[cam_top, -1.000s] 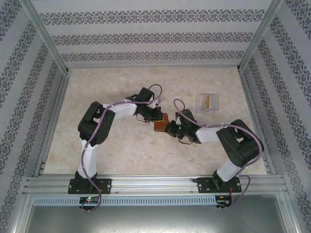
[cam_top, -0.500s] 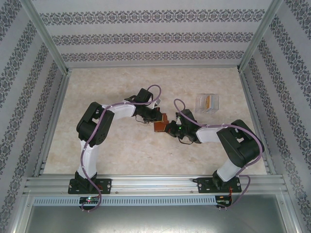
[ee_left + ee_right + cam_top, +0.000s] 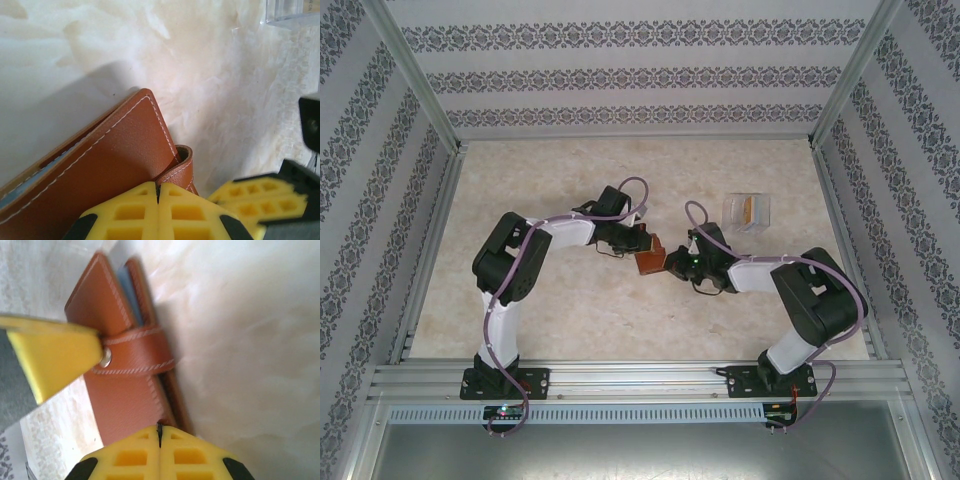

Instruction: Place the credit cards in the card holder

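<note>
Card holder (image 3: 649,262) lay on the table (image 3: 570,320) directly between the two sets of fingertips, and appeared to touch both.

Left arm: the upper link rose from the base and the elbow was bent sharply. The forearm ran inward toward the centre, with the wrist pitched down. The left gripper (image 3: 158,197) was fully closed, its yellow pads meeting along a thin seam. Brown stitched leather lay immediately ahead of and beneath its tips. Whether any leather was nipped between the pads could not be determined.

Right arm: the elbow was folded outward and the forearm reached inward, mirroring the left. The right gripper (image 3: 159,437) was likewise closed, pad against pad, with its tips at the near edge of the card holder. No held item could be confirmed.

From the right wrist, the strap (image 3: 140,356) crossed the folded leather ahead of the fingers. Its metal snap (image 3: 105,358) sat just beside the tip of the opposing gripper's yellow finger.

Obscured or uncertain items:
- A blue-grey card (image 3: 129,292) showed only as a narrow edge between the leather flaps beyond the strap. Its depth in the pocket was hidden.
- The lower part of the card holder was cut off beneath both sets of pads in the wrist views.
- In the overhead view both wrists covered most of the card holder.
- A clear box (image 3: 747,211) stood well behind the right wrist. A yellow-orange strip inside it was too small to identify.
</note>
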Robot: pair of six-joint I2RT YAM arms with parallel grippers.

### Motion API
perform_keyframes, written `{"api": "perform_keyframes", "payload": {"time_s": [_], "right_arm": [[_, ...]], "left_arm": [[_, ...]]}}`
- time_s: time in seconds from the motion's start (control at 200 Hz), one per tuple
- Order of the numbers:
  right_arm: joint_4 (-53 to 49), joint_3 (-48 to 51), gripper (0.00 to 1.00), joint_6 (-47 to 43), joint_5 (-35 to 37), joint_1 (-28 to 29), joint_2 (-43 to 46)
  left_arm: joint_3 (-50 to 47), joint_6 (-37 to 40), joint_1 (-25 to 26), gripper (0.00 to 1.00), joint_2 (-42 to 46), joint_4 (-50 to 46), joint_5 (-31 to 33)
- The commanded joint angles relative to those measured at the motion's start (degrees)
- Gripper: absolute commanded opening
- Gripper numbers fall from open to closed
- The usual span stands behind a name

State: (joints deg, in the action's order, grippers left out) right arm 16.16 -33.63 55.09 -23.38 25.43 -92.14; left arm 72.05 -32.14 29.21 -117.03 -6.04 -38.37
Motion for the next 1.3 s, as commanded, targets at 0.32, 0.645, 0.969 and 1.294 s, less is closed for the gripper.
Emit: {"api": "perform_keyframes", "payload": {"time_s": [0.32, 0.645, 0.969, 1.294], "right_arm": [[-10.7, -13.9, 0.10, -4.3, -3.6, -2.2, -2.9], [-18.7, -21.4, 0.04, -5.6, -7.8, 0.2, -11.7], [-24.8, -24.3, 0.02, -8.0, -7.9, 0.7, -16.1], [-24.2, -25.6, 0.01, -6.0, -8.1, 0.0, -12.7]], "left_arm": [[-8.6, -1.3, -0.7, 0.00, 1.4, 7.8, 4.3], [-11.5, -1.3, -0.7, 0.00, 3.0, 10.7, 5.8], [-12.4, -2.8, -0.7, 0.00, 2.2, 13.3, 5.1], [-13.6, -4.0, -0.7, 0.00, 1.8, 15.5, 4.7]]}}
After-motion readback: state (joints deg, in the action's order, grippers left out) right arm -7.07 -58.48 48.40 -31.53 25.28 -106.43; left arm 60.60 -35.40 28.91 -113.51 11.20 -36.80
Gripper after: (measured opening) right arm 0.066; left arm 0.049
